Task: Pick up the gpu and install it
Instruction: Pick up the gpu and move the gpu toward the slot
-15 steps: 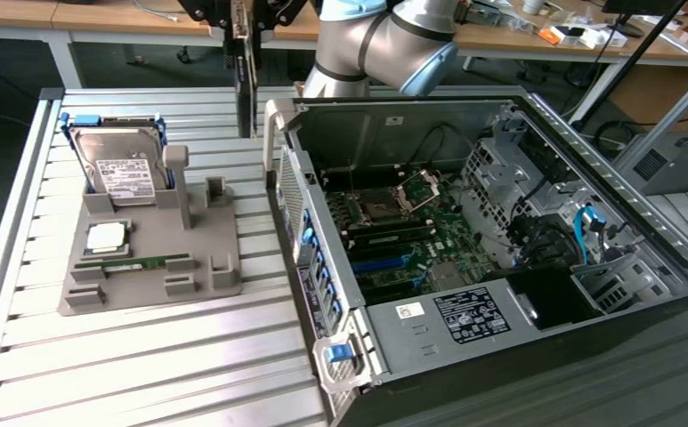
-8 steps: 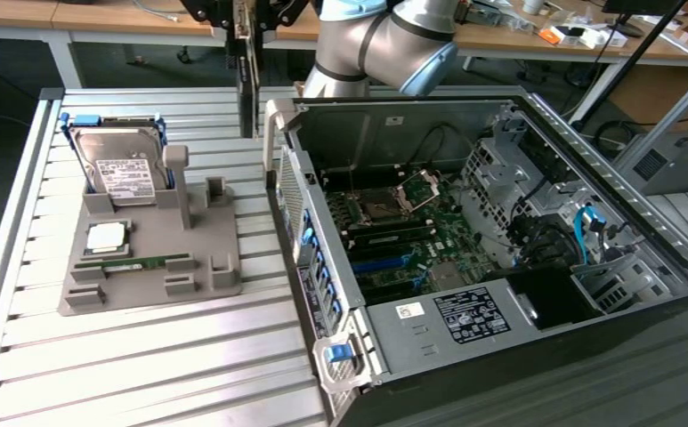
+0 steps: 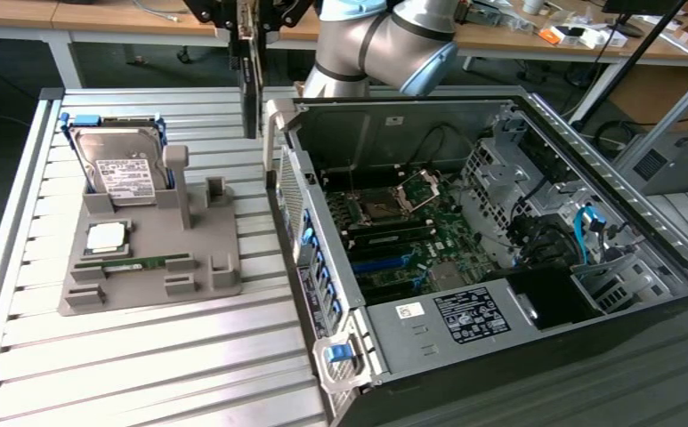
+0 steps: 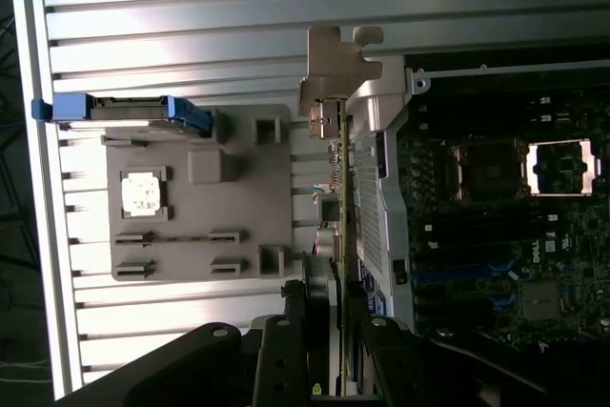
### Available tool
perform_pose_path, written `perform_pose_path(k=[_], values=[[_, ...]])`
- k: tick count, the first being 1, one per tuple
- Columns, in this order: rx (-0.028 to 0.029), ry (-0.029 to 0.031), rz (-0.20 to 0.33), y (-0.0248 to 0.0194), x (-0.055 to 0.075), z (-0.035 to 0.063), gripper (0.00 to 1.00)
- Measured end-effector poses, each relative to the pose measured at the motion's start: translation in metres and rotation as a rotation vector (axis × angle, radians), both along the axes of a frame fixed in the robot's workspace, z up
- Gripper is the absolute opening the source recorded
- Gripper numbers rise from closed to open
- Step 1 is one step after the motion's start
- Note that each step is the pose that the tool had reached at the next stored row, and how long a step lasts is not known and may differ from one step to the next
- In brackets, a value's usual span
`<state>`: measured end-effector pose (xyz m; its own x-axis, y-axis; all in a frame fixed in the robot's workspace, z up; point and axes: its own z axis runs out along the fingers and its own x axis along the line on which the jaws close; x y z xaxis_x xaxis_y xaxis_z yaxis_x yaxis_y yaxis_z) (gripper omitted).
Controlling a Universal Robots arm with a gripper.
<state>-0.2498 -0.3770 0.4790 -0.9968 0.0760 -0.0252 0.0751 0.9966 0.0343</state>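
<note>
Dark board, silver bracket: the gpu (image 3: 248, 89) hangs on edge in the air. Its bracket (image 4: 329, 73) is at the end away from the grip.
Where it is: we place it above the slatted table (image 3: 141, 356), between the grey fixture (image 3: 201, 267) and the open case (image 3: 282, 169), close to the case's side wall.
Grip: the gripper (image 3: 248, 20) has its fingers (image 4: 286, 340) drawn in narrow and pinched on the card's top edge. Nothing else carries it.
Hedge: we cannot quite tell how much board the pads cover.
Risk, slip: a thin edge hold could let the card swing or twist if the arm jerks.
Risk, wall: the bracket leads, so we think it could catch the case's rim on the way in.
Risk, seating: the slots (image 3: 379, 264) on the motherboard (image 3: 403, 222) are narrow. A tilted card would jam or land beside them.
Risk, neighbours: the hard drive (image 3: 124, 165) stands well apart, so we expect no trouble there.
</note>
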Motion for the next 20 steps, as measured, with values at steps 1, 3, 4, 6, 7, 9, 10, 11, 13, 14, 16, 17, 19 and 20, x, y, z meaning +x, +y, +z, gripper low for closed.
perform_pose_path(k=[1,3,4,6,7,9,10,11,13,14,16,17,19,20], values=[[-0.0001,0.0000,0.000,0.0000,0.0003,-0.0001,0.27],[-0.0002,0.0000,0.000,0.0000,0.0009,-0.0002,0.27],[-0.0003,0.0000,0.000,0.0000,0.0012,-0.0003,0.27],[-0.0005,0.0000,0.000,0.0000,0.0018,-0.0004,0.27],[-0.0007,0.0001,0.000,0.0000,0.0021,-0.0004,0.27],[-0.0009,0.0000,0.000,0.0000,0.0029,-0.0006,0.27],[-0.0010,0.0000,0.000,0.0000,0.0033,-0.0007,0.27],[-0.0011,0.0000,0.000,0.0000,0.0035,-0.0008,0.27],[-0.0013,0.0000,0.000,0.0000,0.0041,-0.0009,0.27],[-0.0014,0.0000,0.000,0.0000,0.0043,-0.0009,0.27],[-0.0015,0.0000,0.000,0.0000,0.0047,-0.0011,0.27],[-0.0016,0.0000,0.000,0.0000,0.0050,-0.0011,0.27],[-0.0018,0.0001,0.000,-0.0001,0.0053,-0.0013,0.27],[-0.0019,0.0000,0.000,-0.0001,0.0056,-0.0014,0.27]])
